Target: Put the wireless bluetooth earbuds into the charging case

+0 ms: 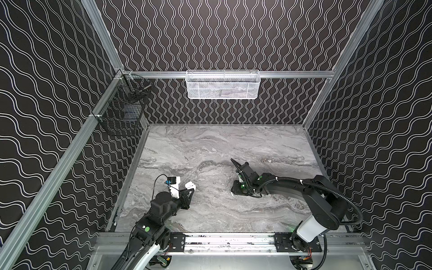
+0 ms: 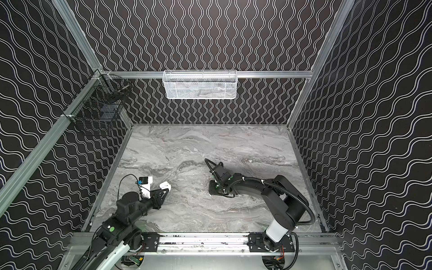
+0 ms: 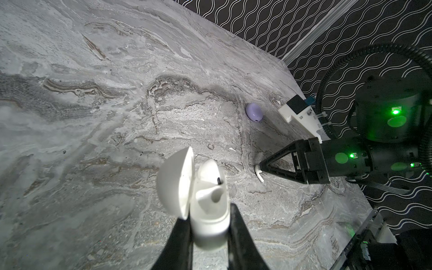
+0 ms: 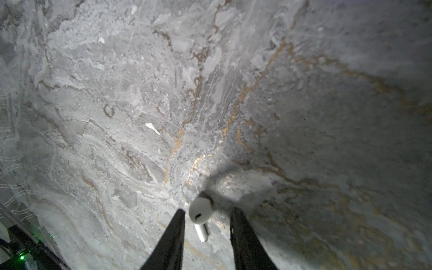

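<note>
The white charging case (image 3: 210, 210) has its lid (image 3: 175, 182) swung open, and my left gripper (image 3: 210, 222) is shut on its body. One white earbud (image 3: 209, 169) sits in a socket; the socket beside it is empty. In both top views the case (image 1: 190, 185) (image 2: 165, 185) is at the left gripper's tips, well above the table. Another white earbud (image 4: 200, 209) (image 3: 258, 173) lies on the marble table between the fingers of my open right gripper (image 4: 207, 210) (image 1: 233, 190), with a gap on each side. The arm hides most of this earbud in both top views.
A closed lilac case (image 3: 254, 112) lies on the table just beyond the right gripper. A white mesh basket (image 1: 222, 85) hangs on the back wall and a black wire basket (image 1: 126, 105) on the left wall. A metal rail (image 1: 229, 240) runs along the front edge.
</note>
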Available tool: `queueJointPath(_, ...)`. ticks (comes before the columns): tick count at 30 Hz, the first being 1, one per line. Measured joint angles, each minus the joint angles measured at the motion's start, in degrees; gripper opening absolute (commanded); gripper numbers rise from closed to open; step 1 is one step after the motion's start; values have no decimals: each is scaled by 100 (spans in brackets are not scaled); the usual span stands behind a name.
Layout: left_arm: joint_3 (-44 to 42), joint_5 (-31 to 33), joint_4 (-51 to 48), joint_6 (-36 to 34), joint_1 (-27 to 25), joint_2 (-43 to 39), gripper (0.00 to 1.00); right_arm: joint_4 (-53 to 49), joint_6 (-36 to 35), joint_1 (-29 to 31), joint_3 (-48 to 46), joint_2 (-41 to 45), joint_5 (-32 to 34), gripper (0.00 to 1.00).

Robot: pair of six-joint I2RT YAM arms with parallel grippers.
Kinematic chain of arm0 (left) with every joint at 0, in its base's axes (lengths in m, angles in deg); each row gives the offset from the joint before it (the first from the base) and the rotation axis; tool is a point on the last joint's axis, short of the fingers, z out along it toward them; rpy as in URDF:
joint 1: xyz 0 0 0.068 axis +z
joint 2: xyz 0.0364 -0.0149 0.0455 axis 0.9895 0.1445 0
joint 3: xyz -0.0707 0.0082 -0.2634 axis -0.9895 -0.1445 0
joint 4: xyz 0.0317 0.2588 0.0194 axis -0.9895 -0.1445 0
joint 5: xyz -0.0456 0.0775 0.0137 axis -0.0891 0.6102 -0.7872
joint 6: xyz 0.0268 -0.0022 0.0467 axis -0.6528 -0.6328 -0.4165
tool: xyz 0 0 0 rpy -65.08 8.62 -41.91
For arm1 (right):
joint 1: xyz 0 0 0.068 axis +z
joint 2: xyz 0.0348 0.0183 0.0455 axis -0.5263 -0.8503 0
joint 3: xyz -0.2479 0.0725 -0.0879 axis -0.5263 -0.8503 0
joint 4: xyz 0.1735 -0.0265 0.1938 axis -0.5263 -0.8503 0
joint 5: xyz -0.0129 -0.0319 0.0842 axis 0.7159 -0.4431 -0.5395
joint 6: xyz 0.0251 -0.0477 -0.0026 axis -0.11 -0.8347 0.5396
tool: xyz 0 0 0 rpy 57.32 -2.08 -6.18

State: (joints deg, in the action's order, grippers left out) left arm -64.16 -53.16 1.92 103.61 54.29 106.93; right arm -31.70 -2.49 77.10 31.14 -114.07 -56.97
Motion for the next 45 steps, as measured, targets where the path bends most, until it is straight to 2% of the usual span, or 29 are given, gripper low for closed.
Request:
queueJointPath(11, 0, -17, 22, 0, 2, -31, 13, -26, -42, 229, 326, -343, 48, 32)
queueJointPath(25, 0, -17, 22, -2, 2, -52, 14, -476, -153, 535, 664, -527, 664, 31)
queueJointPath(38, 0, -17, 22, -2, 0, -37, 14, -761, -192, 761, 896, -675, 1233, 16)
queueJointPath(45, 0, -17, 24, -2, 0, -31, 15, -1272, -140, 822, 997, -540, 1797, 16)
